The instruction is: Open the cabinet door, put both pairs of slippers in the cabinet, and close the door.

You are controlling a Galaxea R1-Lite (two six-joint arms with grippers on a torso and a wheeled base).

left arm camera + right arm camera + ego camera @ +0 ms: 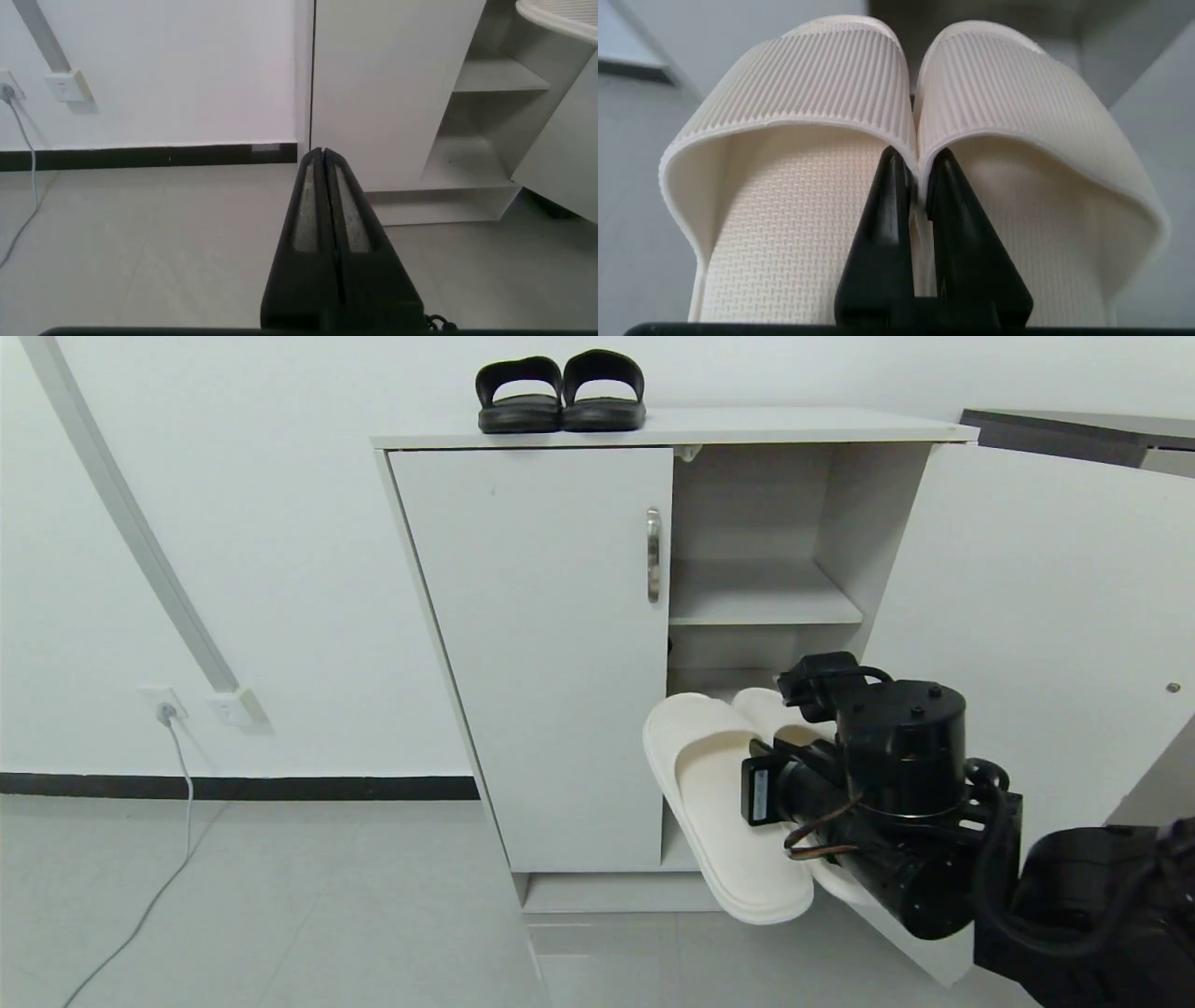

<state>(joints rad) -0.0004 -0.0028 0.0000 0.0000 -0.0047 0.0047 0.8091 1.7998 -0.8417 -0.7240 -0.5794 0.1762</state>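
- Grey floor (280,915), white wall (233,523); we see the cabinet (532,663) against it, right door (1027,616) open.
- The black pair (560,392) sits on its top, near the front edge.
- Our right gripper (913,163) — jaws pinched on the white pair (719,803) — is at the open lower bay.
- Our left gripper (322,159), closed and empty, hangs over open floor.

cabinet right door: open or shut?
Open. The right door is swung out, baring the shelf inside; the left door is shut. White slippers, clamped in the right hand, hang before the opening.
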